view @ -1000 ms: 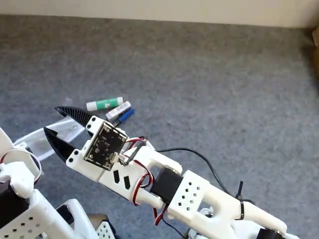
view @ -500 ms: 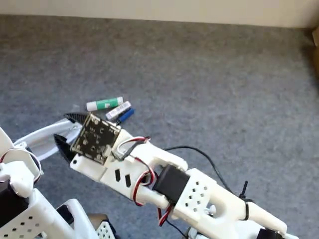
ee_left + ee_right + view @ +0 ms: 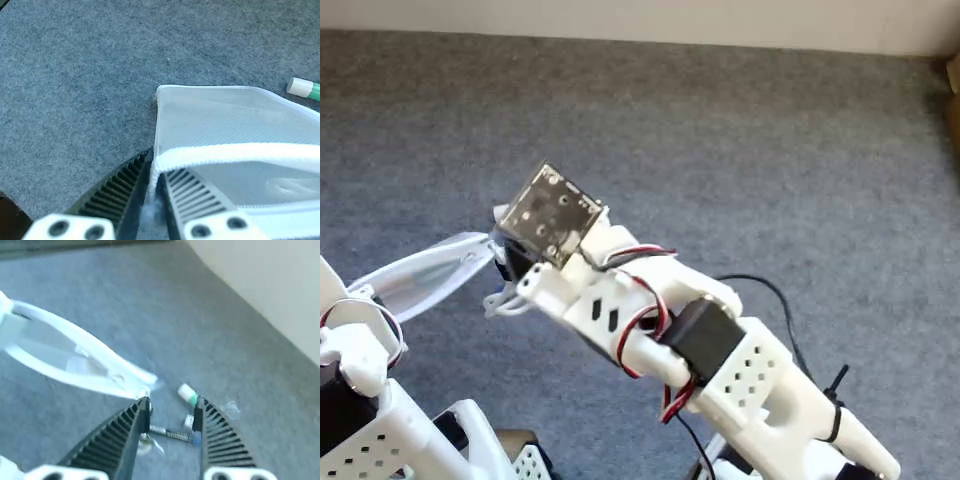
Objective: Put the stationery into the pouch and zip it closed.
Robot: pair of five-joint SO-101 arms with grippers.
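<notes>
We see the left gripper (image 3: 153,169) with its fingers pressed together on the rim of the pouch (image 3: 225,120), pinching the white mesh at the corner of its mouth. The pouch is held up off the grey surface (image 3: 75,75) at that end, its opening gaping away from the fingers. In the high view the pouch (image 3: 420,272) lies at the left side of the surface (image 3: 770,150), stretching from the left arm toward the middle.

The right arm (image 3: 720,350) stretches from the lower right across to the pouch's far end, its wrist camera board tilted over that spot. From its own wrist camera we see the right gripper (image 3: 171,407) with its fingers spread and nothing between them, poised above the surface just beyond the tip of the pouch (image 3: 65,360).

The stationery is outside the pouch, on the surface. A green-and-white glue stick (image 3: 187,393) lies just past the pouch's tip, in line with the gap between the right fingers; it also shows beside the pouch's far edge in the left wrist view (image 3: 304,87). Close beside it lie a few smaller pieces (image 3: 191,427), white and blue, too blurred for us to tell apart.
</notes>
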